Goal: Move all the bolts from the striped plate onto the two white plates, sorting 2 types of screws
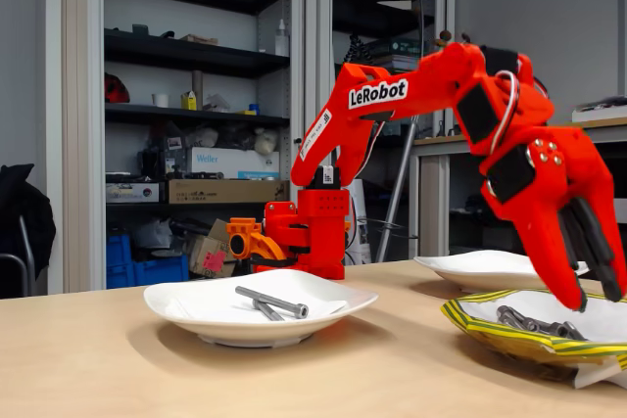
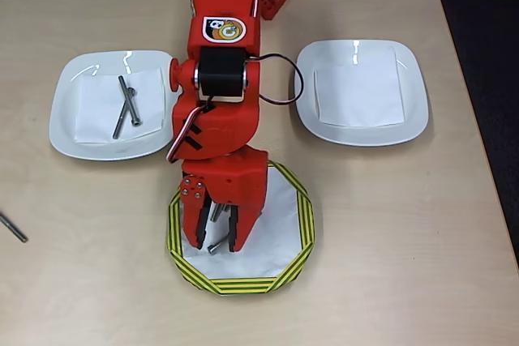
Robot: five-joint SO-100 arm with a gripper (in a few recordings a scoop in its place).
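So I'm sitting with the gripper [image 2: 217, 237] hanging right over the striped plate [image 2: 296, 253], and what I'm watching is how the bolts [image 2: 215, 228] line up against the fingers. In the overhead view the remaining bolts are bunched in the left half of that plate, directly under the gripper — I'm seeing a shank poking through the gap between the two fingers and a round head just past the fingertips, toward the near rim. Their long axis is running roughly the same way as the fingers, maybe tilted a little, so I'm guessing a straight drop would straddle one lengthwise rather than across it. Might need a wrist twist first.

In the fixed view the bolts [image 1: 534, 322] are lying flat in the plate, below and a bit left of the fingertips, which are hovering above and not touching anything as far as I can tell.

The jaws are standing partly open, a modest gap, and they're carrying nothing right now.

Meanwhile the left white plate [image 2: 69, 131] in the overhead view is holding two long bolts [image 2: 126, 107] crossed over each other, and the right white plate [image 2: 409, 119] isn't holding any bolts yet. There's also one stray bolt [image 2: 12, 227] lying on the table [image 2: 405, 241] at the far left edge — outside every plate.
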